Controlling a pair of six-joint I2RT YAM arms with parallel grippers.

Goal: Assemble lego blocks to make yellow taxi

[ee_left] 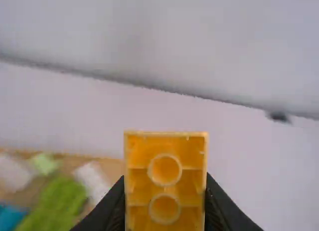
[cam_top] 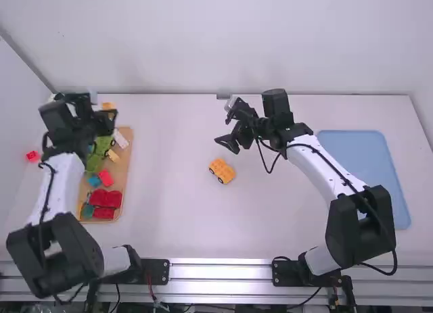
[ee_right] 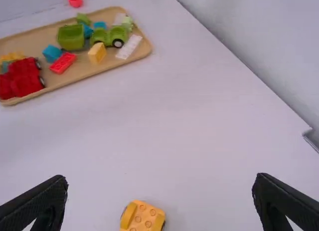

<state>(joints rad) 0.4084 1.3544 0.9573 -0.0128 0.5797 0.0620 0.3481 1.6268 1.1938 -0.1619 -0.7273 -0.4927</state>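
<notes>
Wood-look tray (ee_right: 107, 66), plastic blocks
The tray looks smooth and matt; the red blocks (ee_right: 25, 74) on it are smooth plastic; the yellow block (ee_left: 164, 141) near its far end is smooth plastic; the table (cam_top: 169, 191) around it looks matt; the rails (cam_top: 216, 269) nearer the camera than the tray are shiny metal.

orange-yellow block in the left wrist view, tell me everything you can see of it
The orange-yellow, smooth, plastic-looking block turns its hollow underside to the wrist camera. Inside the straight walls are two round tubes in a row, with thin ribs running from them to the sides. The black two-finger left gripper is shut on it, one finger on each side. It looks held above the table, by the far end of the tan tray in the high view.
</notes>
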